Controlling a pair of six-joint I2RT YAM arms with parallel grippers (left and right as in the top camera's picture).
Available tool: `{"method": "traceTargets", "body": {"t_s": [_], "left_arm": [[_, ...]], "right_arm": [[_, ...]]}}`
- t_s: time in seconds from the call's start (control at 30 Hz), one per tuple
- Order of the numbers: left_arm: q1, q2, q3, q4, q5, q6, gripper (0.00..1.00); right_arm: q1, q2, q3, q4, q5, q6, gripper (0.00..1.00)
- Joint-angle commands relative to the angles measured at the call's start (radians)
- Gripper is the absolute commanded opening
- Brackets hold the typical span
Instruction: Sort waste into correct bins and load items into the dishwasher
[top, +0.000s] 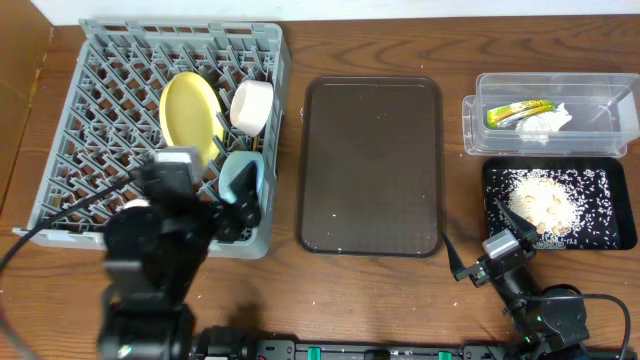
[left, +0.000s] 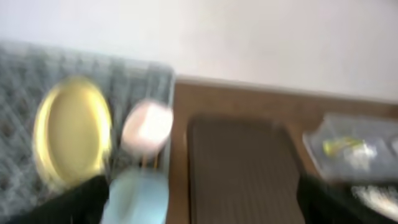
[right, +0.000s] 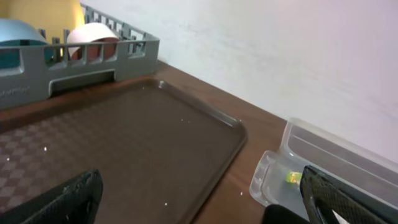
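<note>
The grey dish rack (top: 100, 60) holds the yellow plate (top: 190, 110), the white bowl (top: 251, 105) and the light blue bowl (top: 240, 175), all on edge. My left gripper (top: 235, 205) is open high above the rack's near right part, well over the blue bowl (left: 140, 196); its wrist view is blurred. The clear tub (top: 480, 110) holds the yellow-green wrapper (top: 518, 113) and the white tissue (top: 545, 122). The black tray (top: 495, 175) holds the rice scraps (top: 545, 200). My right gripper (top: 475, 245) is open and empty, low by the black tray's near left corner. I cannot make out the cup or the chopsticks.
The dark brown serving tray (top: 370, 165) lies between the rack and the bins, with only a few white crumbs on it. It fills the right wrist view (right: 124, 143), with the tub's corner (right: 311, 162) to its right. A white wall stands behind the table.
</note>
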Motion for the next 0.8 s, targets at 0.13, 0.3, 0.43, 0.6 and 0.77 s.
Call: {"method": "traceTargets", "body": {"t_s": [0.13, 0.3, 0.43, 0.6, 0.77], "left_arm": [[-0.036, -0.212, -0.4, 0.34, -0.022, 0.059, 0.97], [-0.035, -0.401, -0.536, 0.353, -0.091, 0.059, 0.97], [-0.035, -0.522, -0.6, 0.352, -0.135, 0.063, 0.97], [-0.035, -0.636, -0.694, 0.36, -0.154, 0.065, 0.98], [-0.035, -0.636, -0.748, 0.37, -0.176, 0.066, 0.98]], "right_arm": [[-0.013, -0.005, -0.002, -0.005, 0.002, -0.004, 0.99], [-0.013, -0.005, -0.002, -0.005, 0.002, -0.004, 0.99], [-0.013, -0.005, -0.002, -0.005, 0.002, -0.004, 0.99], [-0.013, -0.005, -0.002, -0.005, 0.002, -0.004, 0.99], [-0.013, -0.005, -0.002, -0.005, 0.002, -0.004, 0.99]]}}
